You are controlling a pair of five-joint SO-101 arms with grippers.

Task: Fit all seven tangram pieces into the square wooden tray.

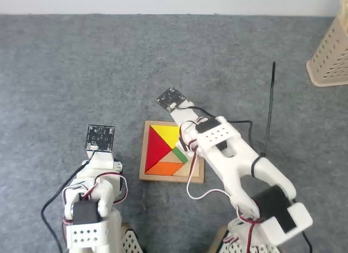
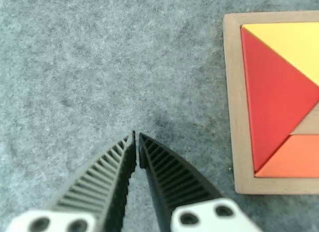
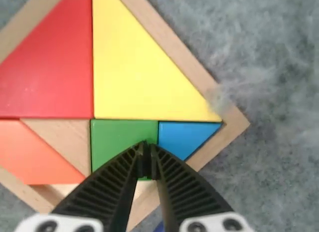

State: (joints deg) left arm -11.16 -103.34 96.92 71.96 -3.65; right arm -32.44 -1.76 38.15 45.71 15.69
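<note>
green square (image 3: 112,134) sits beneath closed right jaws

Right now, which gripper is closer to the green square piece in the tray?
Right. The right gripper sits directly over the green square. The left gripper is over the grey carpet beside the wooden tray, clear of it.

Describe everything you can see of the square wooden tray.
The square wooden tray is pale, unpainted wood with a raised rim, lying flat on the grey carpet between the arms. Inside lie a red triangle, yellow triangle, orange piece, bare-wood triangle, green square and blue triangle, flush together. The right end effector hangs shut over the green square; contact cannot be told.
</note>
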